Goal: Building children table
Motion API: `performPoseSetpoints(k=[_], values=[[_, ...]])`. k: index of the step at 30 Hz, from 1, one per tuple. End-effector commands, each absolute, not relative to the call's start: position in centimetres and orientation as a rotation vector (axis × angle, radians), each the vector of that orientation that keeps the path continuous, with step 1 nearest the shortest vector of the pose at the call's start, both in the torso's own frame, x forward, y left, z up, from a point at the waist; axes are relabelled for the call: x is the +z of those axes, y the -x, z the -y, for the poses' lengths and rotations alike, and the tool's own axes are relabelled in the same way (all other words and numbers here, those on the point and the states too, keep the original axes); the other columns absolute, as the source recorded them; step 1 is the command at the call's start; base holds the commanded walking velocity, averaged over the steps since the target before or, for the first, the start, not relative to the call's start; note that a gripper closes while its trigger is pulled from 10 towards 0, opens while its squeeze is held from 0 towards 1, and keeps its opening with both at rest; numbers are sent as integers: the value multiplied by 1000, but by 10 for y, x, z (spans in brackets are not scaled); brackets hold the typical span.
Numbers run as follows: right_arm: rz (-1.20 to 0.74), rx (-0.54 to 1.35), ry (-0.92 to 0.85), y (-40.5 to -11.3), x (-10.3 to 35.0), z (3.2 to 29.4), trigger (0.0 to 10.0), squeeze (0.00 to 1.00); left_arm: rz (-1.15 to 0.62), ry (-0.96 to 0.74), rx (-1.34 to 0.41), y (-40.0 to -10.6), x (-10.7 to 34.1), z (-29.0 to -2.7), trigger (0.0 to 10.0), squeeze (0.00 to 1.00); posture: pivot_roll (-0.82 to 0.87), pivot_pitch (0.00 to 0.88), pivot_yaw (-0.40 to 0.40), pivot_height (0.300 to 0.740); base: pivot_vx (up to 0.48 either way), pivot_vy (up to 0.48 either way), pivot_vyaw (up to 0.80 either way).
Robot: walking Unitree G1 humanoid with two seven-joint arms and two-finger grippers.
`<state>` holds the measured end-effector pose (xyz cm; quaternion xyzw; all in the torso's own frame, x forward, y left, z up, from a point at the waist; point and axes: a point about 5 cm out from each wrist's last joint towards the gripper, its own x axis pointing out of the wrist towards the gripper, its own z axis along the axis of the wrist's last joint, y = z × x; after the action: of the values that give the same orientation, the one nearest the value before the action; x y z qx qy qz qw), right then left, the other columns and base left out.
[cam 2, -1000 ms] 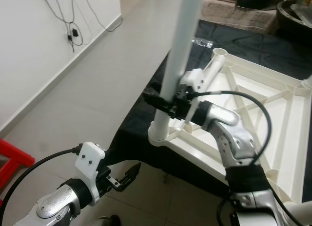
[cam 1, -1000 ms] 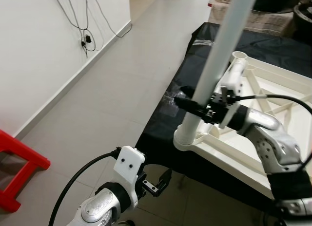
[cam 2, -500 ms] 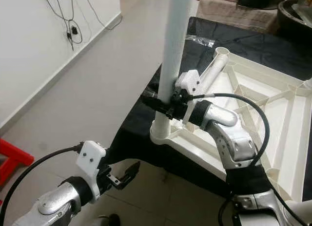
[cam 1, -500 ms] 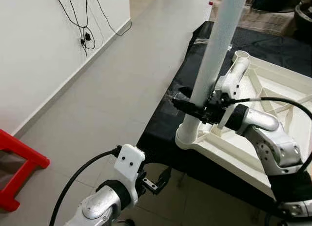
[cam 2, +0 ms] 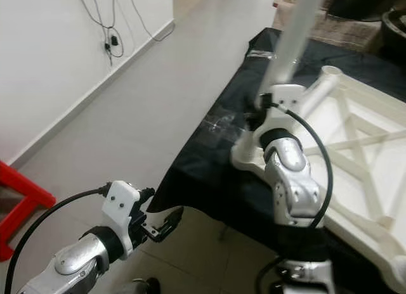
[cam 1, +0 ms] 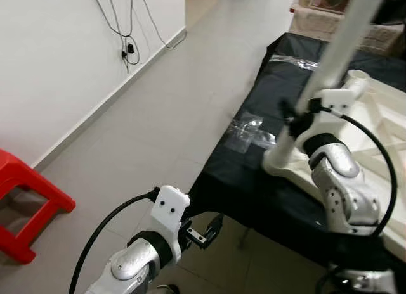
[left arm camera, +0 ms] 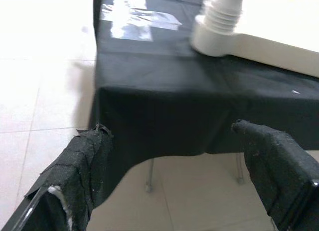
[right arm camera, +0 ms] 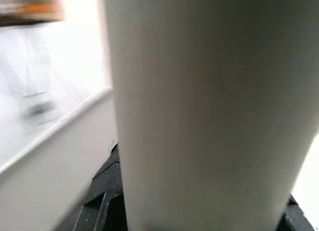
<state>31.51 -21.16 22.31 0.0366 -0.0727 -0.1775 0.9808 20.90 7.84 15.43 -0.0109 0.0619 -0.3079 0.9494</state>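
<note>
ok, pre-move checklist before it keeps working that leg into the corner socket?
1. Right gripper closed on the white leg: ok, black jaws wrap the tube low down.
2. Leg bottom in the corner socket of the upturned white tabletop: ok, ribbed end sits in the collar; depth cannot tell.
3. Leg square to the tabletop: cannot tell, it appears tilted in both eye views.
4. Left gripper out of the way: ok, open, empty, beside the edge of the black-covered table.
5. Tabletop fully supported: cannot tell, its socket corner sits near the cloth edge.
</note>
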Motion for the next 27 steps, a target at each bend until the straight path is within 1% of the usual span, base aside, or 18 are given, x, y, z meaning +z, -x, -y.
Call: performPoseSetpoints(k=[1, 2, 3, 5, 6, 7, 10, 11, 15, 20, 22, 25, 26, 27], values=[[-52, -589, -48, -301, 180, 244, 10000, 0, -132, 19, -626, -209, 152, -78, 10000, 0, 169, 132, -56, 740, 0, 0, 0], [-45, -690, -74, -297, 180, 239, 10000, 0, -129, 17, -625, -211, 151, -78, 10000, 0, 171, 121, -53, 740, 0, 0, 0], [-45, -690, -74, -297, 180, 239, 10000, 0, -129, 17, -625, -211, 151, -78, 10000, 0, 171, 121, -53, 740, 0, 0, 0], [-39, -830, -131, -293, 181, 219, 10000, 0, -123, 14, -622, -215, 150, -78, 10000, 0, 172, 105, -54, 740, 0, 0, 0], [-39, -830, -131, -293, 181, 219, 10000, 0, -123, 14, -622, -215, 150, -78, 10000, 0, 172, 105, -54, 740, 0, 0, 0], [-49, -894, -159, -295, 184, 204, 10000, 0, -119, 12, -620, -217, 149, -78, 10000, 0, 170, 93, -51, 740, 0, 0, 0], [-67, -988, -175, -299, 190, 178, 10000, 0, -111, 10, -622, -220, 147, -77, 10000, 0, 172, 78, -52, 740, 0, 0, 0], [-79, -1000, -182, -300, 188, 173, 10000, 0, -109, 8, -629, -221, 146, -76, 10000, 0, 177, 63, -54, 740, 0, 0, 0], [-87, -1007, -187, -301, 187, 170, 10000, 0, -107, 7, -633, -221, 146, -75, 10000, 0, 177, 63, -54, 740, 0, 0, 0], [-104, -996, -183, -300, 182, 165, 10000, 0, -108, 5, -650, -222, 141, -75, 10000, 0, 173, 29, -54, 740, 0, 0, 0], [-94, -937, -187, -303, 181, 164, 10000, 0, -112, 0, -674, -223, 136, -73, 10000, 0, 167, 4, -53, 740, 0, 0, 0], [-94, -901, -199, -305, 180, 163, 10000, 0, -114, -4, -687, -224, 133, -72, 10000, 0, 167, 4, -53, 740, 0, 0, 0], [-91, -876, -188, -306, 180, 163, 10000, 1000, -114, -7, -692, -225, 131, -71, 10000, 0, 165, 0, -50, 740, 0, 0, 0], [-83, -845, -174, -307, 180, 164, 10000, 1000, -115, -8, -693, -227, 130, -71, 10000, 0, 161, 0, -48, 740, 0, 0, 0]])
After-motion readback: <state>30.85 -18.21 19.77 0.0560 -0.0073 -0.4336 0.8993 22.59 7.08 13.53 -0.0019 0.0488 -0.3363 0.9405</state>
